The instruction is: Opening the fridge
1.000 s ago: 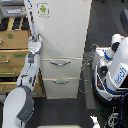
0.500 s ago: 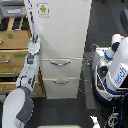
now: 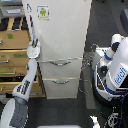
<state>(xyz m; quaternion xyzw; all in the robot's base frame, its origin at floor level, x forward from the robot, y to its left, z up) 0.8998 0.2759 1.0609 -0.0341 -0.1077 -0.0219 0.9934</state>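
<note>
Centre frame, the tall white fridge [image 3: 61, 45] occupies the upper middle of the exterior view, its large upper door bearing a small green-and-white sticker [image 3: 43, 12] near the top left corner, with two lower drawers below, each carrying a curved silver handle [image 3: 60, 63]. Along the door's left edge a narrow bright strip shows, so the door appears barely ajar, though the resolution does not settle this. From the lower left corner a white and grey robot arm [image 3: 24, 87] rises diagonally, ending in the gripper [image 3: 33, 50], which sits at the left edge of the upper door, at about its lower end; whether the jaws are parted or closed on the edge cannot be told at this size. Compared with the frames half a second and one second earlier, the gripper stays near the door's left edge, with a clear shift visible in the lower part of the arm. Left of the fridge stands a tan wooden drawer cabinet [image 3: 12, 55] with small green labels, touching or just beside the fridge's side. At the right of the frame stands a white-and-blue robot body [image 3: 116, 67], well apart from the door, with whitish cables [image 3: 87, 80] looping between it and the lower drawers. Flooring is a dark grey surface [image 3: 65, 112], darker still behind the fridge at the upper right.
</note>
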